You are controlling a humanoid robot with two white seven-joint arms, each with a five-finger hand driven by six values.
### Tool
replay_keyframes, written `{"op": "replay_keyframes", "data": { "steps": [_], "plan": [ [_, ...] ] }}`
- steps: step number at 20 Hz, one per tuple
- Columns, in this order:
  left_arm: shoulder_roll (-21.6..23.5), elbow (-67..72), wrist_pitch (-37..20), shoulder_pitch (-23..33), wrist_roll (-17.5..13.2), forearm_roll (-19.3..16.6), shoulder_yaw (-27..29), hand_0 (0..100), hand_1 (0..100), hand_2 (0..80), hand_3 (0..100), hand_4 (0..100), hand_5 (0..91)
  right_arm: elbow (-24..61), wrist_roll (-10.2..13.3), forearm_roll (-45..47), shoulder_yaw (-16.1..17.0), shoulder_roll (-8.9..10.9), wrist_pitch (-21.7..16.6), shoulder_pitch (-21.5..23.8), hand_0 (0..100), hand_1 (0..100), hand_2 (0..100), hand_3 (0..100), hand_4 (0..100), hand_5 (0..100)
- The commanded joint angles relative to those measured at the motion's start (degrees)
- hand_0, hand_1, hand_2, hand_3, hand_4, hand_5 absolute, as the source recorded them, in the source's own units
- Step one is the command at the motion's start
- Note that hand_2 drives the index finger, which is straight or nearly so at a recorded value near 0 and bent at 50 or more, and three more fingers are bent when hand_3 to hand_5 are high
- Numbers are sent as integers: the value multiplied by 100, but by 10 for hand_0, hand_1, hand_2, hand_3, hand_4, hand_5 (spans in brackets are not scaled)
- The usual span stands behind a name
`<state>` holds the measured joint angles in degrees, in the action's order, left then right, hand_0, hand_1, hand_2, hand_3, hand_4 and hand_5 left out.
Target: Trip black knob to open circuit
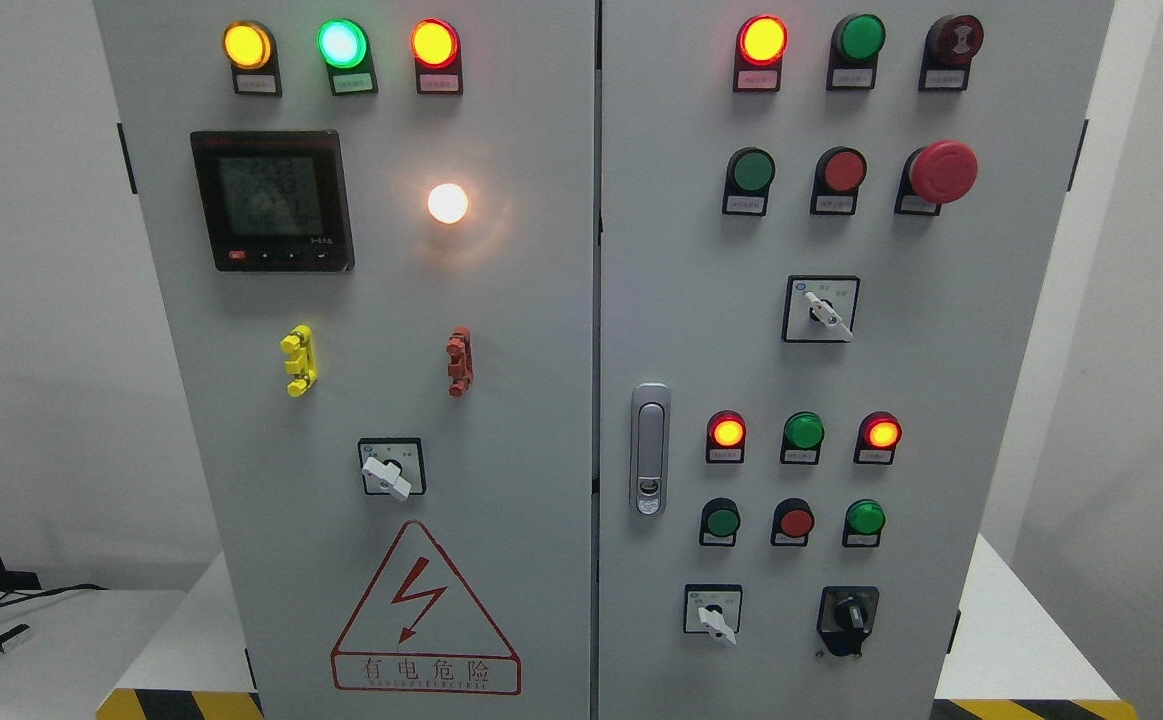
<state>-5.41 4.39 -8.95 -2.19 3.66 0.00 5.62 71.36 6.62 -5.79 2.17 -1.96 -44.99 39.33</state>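
A black rotary knob (pixel 849 613) sits on a black base at the lower right of the grey electrical cabinet's right door (pixel 991 400). Its handle points up and slightly left. No robot hand or arm shows in the head view.
White-handled selector switches sit directly left of the knob (pixel 713 618), higher on the right door (pixel 827 314) and on the left door (pixel 387 474). Lit indicator lamps, push buttons, a red emergency stop (pixel 943 171), a door latch (pixel 650 449) and a meter (pixel 272 200) fill the panel.
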Motion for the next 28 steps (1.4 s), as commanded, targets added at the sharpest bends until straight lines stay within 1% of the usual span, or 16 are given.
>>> {"op": "replay_keyframes", "data": {
  "steps": [1,3,5,7,10,12,13,14,17,19,22,25,28],
  "plan": [
    [5,0,-2,0,3,27,0,120,389,0,0,0,0,1651,6,-19,258,-15,-652,-22,349,482,261,770,858,872],
    [5,0,-2,0,3,27,0,120,389,0,0,0,0,1932,6,-19,266,-24,-634,-39,338,484,302,770,856,872],
    [5,0,-2,0,3,27,0,120,389,0,0,0,0,2196,15,-19,319,-41,-538,-83,322,485,306,772,856,872],
    [5,0,-2,0,3,27,0,120,389,0,0,0,0,2539,41,-19,337,-50,-223,-110,302,500,316,769,855,874],
    [5,0,-2,0,3,27,0,120,389,0,0,0,0,2900,50,-10,328,-68,252,-224,269,565,332,773,874,907],
    [-4,0,-2,0,3,27,0,120,389,0,0,0,0,3023,59,-18,319,-85,499,-416,242,629,333,780,907,945],
    [-4,0,-2,0,3,27,0,120,389,0,0,0,0,3024,94,-27,302,-103,543,-591,240,637,333,783,912,952],
    [-4,0,-2,0,3,27,0,120,389,0,0,0,0,3015,190,-45,293,-120,613,-776,233,649,333,792,922,963],
    [5,0,-2,0,3,27,0,120,389,0,0,0,0,3024,401,-185,293,-112,1385,-1128,218,676,332,799,936,978],
    [5,0,-2,0,3,27,0,120,389,0,0,0,0,3041,489,-212,284,-112,1676,-1287,223,691,330,808,953,986],
    [5,0,-2,0,3,27,0,120,389,0,0,0,0,3085,630,-212,258,-120,1957,-1533,259,728,325,819,975,995],
    [-4,0,-2,0,3,27,0,120,389,0,0,0,0,3085,630,-194,266,-112,2414,-1823,295,783,315,806,971,1000],
    [-4,0,-2,0,3,27,0,120,389,0,0,0,0,3068,630,-159,240,-103,2539,-2060,325,810,314,849,1000,1000]
  ]
}}
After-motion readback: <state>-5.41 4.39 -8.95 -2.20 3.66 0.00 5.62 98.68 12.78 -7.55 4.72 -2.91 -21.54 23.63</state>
